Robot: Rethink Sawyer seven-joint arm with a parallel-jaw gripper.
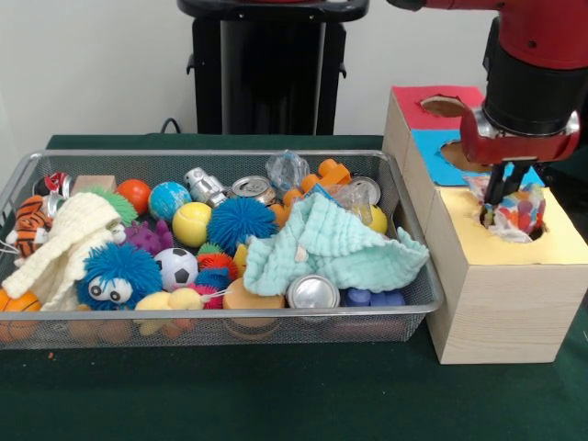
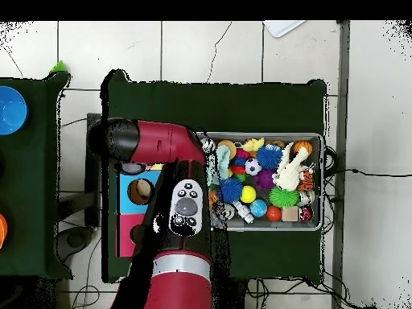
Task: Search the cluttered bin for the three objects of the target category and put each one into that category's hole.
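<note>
Gripper [image 1: 497,195] down at yellow-topped hole [image 1: 514,230] of wooden box [image 1: 501,303], fingers closed narrow on crinkly multicoloured plastic bag [image 1: 519,211], bag half inside hole. Judged light, soft, slippery, crushable; pinch bunched top fold. Cluttered bin [image 1: 423,299] alongside holds remaining items.
</note>
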